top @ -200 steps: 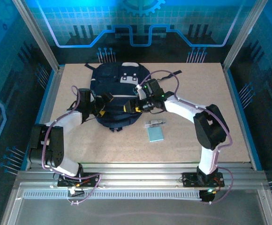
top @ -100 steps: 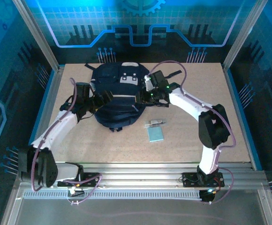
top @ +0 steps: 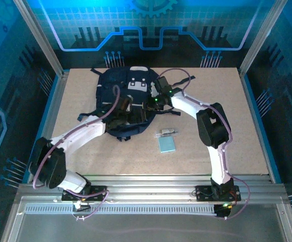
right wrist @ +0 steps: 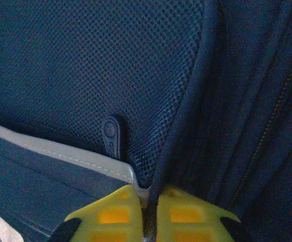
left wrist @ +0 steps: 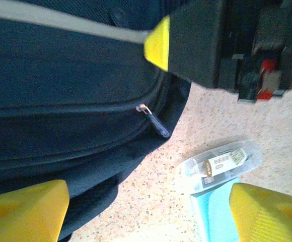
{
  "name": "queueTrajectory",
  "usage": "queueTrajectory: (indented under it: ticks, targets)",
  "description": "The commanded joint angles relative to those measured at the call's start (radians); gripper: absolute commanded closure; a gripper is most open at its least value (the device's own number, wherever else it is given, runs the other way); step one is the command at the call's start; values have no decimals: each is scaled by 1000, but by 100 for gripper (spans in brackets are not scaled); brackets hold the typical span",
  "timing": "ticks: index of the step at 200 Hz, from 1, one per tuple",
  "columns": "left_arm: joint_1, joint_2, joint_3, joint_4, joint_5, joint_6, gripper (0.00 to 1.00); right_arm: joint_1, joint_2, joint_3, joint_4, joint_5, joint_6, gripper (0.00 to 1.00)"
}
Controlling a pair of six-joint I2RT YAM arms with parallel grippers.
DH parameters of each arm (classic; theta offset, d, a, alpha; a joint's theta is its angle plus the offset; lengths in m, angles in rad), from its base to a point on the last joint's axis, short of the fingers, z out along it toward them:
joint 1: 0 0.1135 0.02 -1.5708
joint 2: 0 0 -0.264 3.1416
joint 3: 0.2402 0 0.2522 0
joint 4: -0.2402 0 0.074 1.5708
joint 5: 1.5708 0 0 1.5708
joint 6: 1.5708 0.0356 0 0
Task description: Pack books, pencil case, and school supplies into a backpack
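Backpack (right wrist: 85,75) fold vanishes between right tool's (right wrist: 147,214) cropped fingertips.

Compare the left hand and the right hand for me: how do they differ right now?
The left hand is open, fingers wide apart, nothing between them; the right hand is shut, pinching the backpack by its grey trim. The left hand hovers above the backpack's edge near a zipper pull; the right hand is tight against the mesh. Both have yellow fingers.
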Motion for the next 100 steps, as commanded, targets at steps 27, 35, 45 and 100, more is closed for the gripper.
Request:
queueTrajectory:
  ticks: [27, 35, 45, 100]
  targets:
    - [-100, 130, 112, -36, -242, -23, 17, -32, -59, -16, 93, -80, 75, 100]
    - [-101, 151, 126, -40, -264, -32, 17, -31, -60, -9, 85, -82, 80, 100]
    - [-101, 175, 138, -30, -282, -50, 17, -29, -60, -6, 81, -93, 96, 100]
    - [-100, 308, 196, 23, -377, -93, 34, -10, -109, -76, 177, -123, 198, 100]
